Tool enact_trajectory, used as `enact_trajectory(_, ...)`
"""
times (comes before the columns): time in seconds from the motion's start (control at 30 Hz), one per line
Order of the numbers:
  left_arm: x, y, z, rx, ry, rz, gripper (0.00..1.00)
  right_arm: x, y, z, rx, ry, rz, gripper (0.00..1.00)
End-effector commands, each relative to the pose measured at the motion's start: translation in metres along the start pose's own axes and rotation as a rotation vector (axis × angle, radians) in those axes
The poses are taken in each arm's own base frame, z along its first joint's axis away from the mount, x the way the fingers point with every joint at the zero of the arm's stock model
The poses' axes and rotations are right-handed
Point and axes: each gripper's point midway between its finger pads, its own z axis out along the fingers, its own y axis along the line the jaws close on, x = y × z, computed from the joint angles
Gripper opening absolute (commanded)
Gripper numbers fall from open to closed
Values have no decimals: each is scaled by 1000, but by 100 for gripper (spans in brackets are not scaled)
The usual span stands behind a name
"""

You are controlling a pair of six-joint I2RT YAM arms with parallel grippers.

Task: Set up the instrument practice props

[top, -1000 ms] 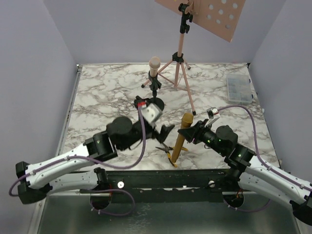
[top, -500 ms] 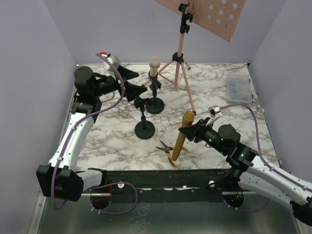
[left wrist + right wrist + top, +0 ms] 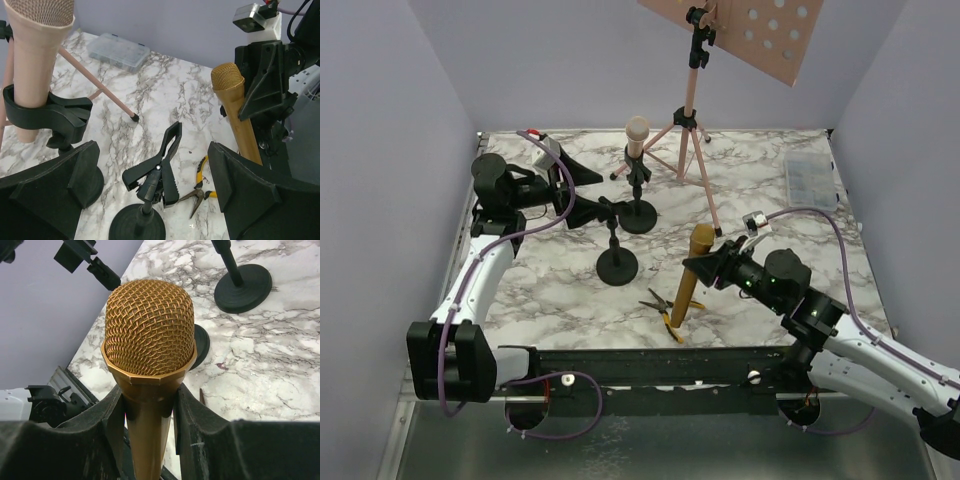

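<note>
The gold microphone (image 3: 692,275) stands tilted at front centre, and my right gripper (image 3: 705,268) is shut on its body; the right wrist view shows its mesh head (image 3: 150,335) between my fingers (image 3: 100,440). An empty black round-based holder (image 3: 617,262) stands mid-table, its clip (image 3: 161,162) closed. My left gripper (image 3: 582,188) is open at the back left, jaws either side of that clip without touching it (image 3: 152,150). The pink microphone (image 3: 637,135) sits in the second holder (image 3: 638,215). The pink tripod rack (image 3: 692,130) stands at the back with its perforated desk (image 3: 750,30). No sheet-music pages are in view.
Yellow-handled pliers (image 3: 665,310) lie at the front, just left of the gold microphone's foot. A clear compartment box (image 3: 810,182) lies at the back right. A tripod leg (image 3: 710,200) reaches toward the right gripper. Purple walls close in the table.
My left arm has swung from front centre to the back left, uncovering the empty holder. My right gripper has barely moved the gold microphone.
</note>
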Motion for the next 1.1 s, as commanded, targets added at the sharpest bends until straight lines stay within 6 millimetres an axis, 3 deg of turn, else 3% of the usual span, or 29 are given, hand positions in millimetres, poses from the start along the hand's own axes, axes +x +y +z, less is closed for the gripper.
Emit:
enact_trajectory(0.0, 14, 1, -2, 60, 23, -1, 99, -26, 20, 3, -63, -56, -39, 0)
enact_trajectory(0.17, 20, 5, -1, 49, 24, -2, 98, -49, 26, 24, -36, -82, -157, 0)
enact_trajectory(0.47, 30, 8, 1, 66, 38, -65, 96, -96, 62, 66, -103, -95, -330, 0)
enact_trajectory(0.63, 37, 7, 2, 64, 42, -88, 96, -117, 88, 77, -180, -98, -405, 0)
enact_trajectory(0.83, 39, 5, 3, 55, 40, -81, 95, -138, 102, 79, -214, -128, -492, 0)
enact_trajectory(1.07, 45, 9, 4, 63, 48, -106, 92, -147, 111, 86, -242, -133, -524, 0)
